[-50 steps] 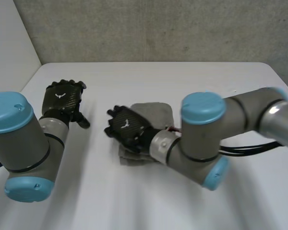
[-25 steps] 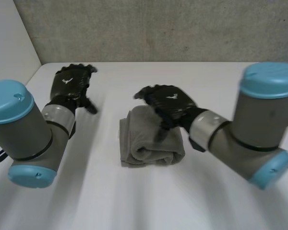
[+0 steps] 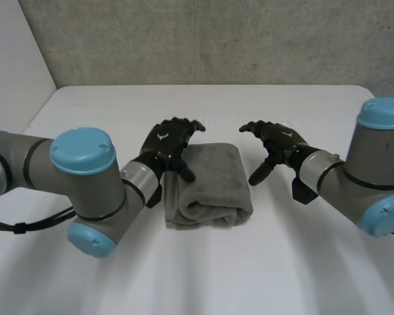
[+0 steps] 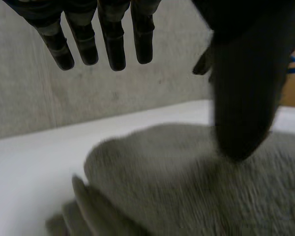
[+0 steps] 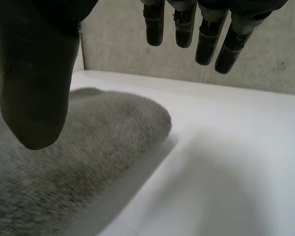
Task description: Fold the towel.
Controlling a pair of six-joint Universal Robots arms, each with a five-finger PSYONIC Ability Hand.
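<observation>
A grey towel (image 3: 210,180) lies folded into a thick small rectangle in the middle of the white table (image 3: 203,269). My left hand (image 3: 167,141) is at its far left corner, open, fingers straight, with the thumb over the towel's left edge. In the left wrist view the towel (image 4: 187,191) lies under the thumb of that hand (image 4: 113,39). My right hand (image 3: 280,141) hovers just right of the towel, open, apart from it, thumb pointing down. The right wrist view has the towel's rounded fold (image 5: 88,142) beside the thumb of the right hand (image 5: 34,73).
A grey wall (image 3: 217,39) stands behind the table's far edge. Bare table top lies in front of the towel and to both sides. Both arms reach in from the near corners.
The left hand has swung in from the far left to the towel's left edge. The right hand has come off the towel, opened, and moved to its right side.
</observation>
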